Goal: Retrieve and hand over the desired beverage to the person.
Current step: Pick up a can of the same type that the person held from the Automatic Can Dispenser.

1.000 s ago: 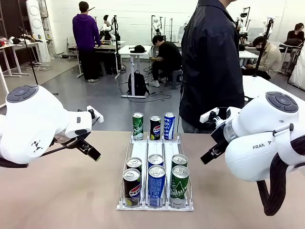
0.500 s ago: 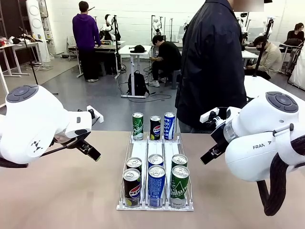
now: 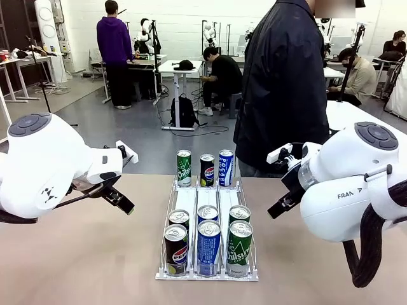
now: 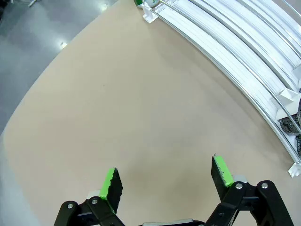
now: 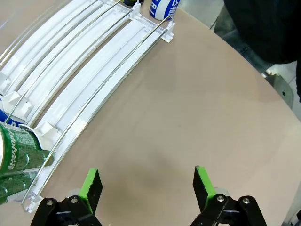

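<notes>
A white three-lane rack (image 3: 191, 198) in the middle of the table holds beverage cans. At its far end stand a green can (image 3: 184, 168), a black Pepsi can (image 3: 207, 170) and a blue can (image 3: 226, 168). At the near end are a Pepsi can (image 3: 175, 250), a blue can (image 3: 208, 246) and a green can (image 3: 239, 248), with one more behind each. The person (image 3: 283, 82) in a dark jacket stands at the far edge, with no hand visible. My left gripper (image 4: 166, 176) hangs open over bare table left of the rack. My right gripper (image 5: 146, 181) hangs open over bare table right of it. Both hold nothing.
My left arm (image 3: 44, 162) and right arm (image 3: 346, 184) flank the rack above the tan table (image 3: 95, 254). The rack's rail (image 4: 244, 52) runs past the left gripper, and a green can (image 5: 16, 150) lies close to the right one. Other people work at tables far behind.
The person has shifted slightly to the left behind the table. Both arms and all cans have stayed still.
</notes>
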`<state>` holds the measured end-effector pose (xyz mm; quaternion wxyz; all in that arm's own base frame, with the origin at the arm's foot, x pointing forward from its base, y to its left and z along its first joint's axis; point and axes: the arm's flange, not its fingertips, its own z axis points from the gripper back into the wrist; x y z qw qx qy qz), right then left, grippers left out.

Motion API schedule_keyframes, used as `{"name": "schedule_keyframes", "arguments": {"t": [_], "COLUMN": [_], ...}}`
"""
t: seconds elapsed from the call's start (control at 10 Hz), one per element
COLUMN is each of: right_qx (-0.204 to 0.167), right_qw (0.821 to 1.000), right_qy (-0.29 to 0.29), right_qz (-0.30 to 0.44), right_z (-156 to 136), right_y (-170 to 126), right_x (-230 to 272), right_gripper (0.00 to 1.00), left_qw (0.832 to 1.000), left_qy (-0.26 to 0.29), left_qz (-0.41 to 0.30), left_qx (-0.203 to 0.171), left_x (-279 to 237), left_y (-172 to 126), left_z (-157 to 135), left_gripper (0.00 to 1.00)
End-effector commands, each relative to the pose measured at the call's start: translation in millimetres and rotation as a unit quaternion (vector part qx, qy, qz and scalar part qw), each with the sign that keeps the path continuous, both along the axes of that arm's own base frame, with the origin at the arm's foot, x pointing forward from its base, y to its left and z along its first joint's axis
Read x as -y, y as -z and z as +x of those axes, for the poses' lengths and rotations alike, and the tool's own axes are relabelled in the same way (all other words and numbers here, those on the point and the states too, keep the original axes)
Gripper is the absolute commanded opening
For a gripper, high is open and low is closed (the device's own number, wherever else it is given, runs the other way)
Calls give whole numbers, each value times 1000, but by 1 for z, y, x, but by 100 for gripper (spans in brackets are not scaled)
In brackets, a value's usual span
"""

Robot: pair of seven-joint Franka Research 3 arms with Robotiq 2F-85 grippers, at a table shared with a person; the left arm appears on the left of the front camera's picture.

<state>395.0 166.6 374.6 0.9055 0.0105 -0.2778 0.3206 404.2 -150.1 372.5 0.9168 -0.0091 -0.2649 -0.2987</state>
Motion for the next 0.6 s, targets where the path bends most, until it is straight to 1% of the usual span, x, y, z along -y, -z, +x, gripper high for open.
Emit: {"name": "schedule_keyframes", "arguments": {"t": [0.0, 0.2, 0.3, 0.4, 0.5], "right_qx": [0, 0, -3, -8, -12], "right_qw": [1000, 1000, 1000, 1000, 1000], "right_qy": [0, 0, 8, 2, 9], "right_qz": [0, 0, 1, 3, -3], "right_z": [0, 0, -7, -16, -26], "right_y": [0, 0, -36, -71, -111], "right_x": [0, 0, 3, 7, 10], "right_gripper": [100, 100, 100, 100, 100], "left_qw": [1000, 1000, 1000, 1000, 1000], "left_qy": [0, 0, 3, 16, 25], "left_qz": [0, 0, 15, 10, 10], "left_qx": [0, 0, 1, -5, 0], "left_x": [0, 0, 3, 4, 3], "left_y": [0, 0, -31, -61, -99], "left_z": [0, 0, -3, -5, -5], "left_gripper": [100, 100, 100, 100, 100]}}
